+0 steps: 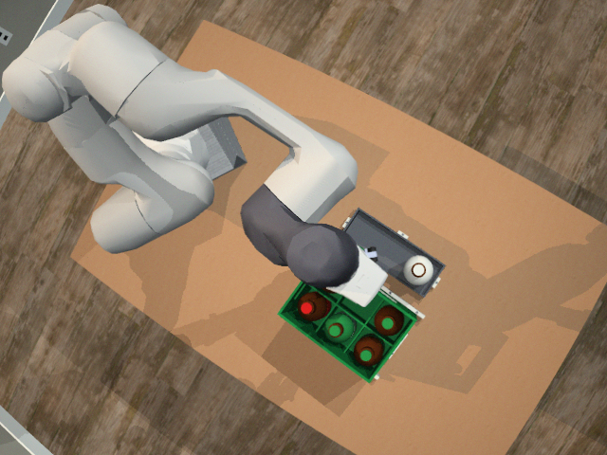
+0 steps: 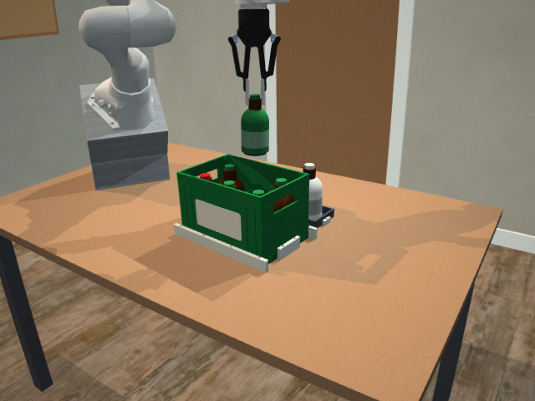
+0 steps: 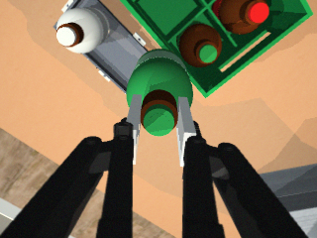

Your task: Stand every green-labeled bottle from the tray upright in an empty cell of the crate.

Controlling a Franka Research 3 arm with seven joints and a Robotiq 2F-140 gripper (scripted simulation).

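Observation:
My gripper (image 2: pixel 255 98) (image 3: pixel 158 109) is shut on the neck of a green bottle (image 2: pixel 255 123) (image 3: pixel 158 81) with a green cap. The bottle hangs upright in the air, above the level of the crate's rim. The green crate (image 1: pixel 324 347) (image 2: pixel 187 202) (image 3: pixel 210 91) has six cells. It holds a red-capped brown bottle (image 1: pixel 306 307) (image 3: pixel 258 12), a green bottle (image 1: pixel 335 330) and several brown bottles with green caps. The middle cell on the tray side (image 1: pixel 361 309) (image 3: pixel 160 17) is empty, partly hidden by the hand in the top view.
The dark tray (image 1: pixel 375 232) (image 2: pixel 330 212) (image 3: pixel 119 57) lies beside the crate. One white bottle (image 1: pixel 417 270) (image 2: pixel 315 191) (image 3: pixel 91 30) stands upright at its far end. A white rail (image 1: pixel 404 303) runs between crate and tray. Another rail (image 2: pixel 220 247) lies along the crate's other long side.

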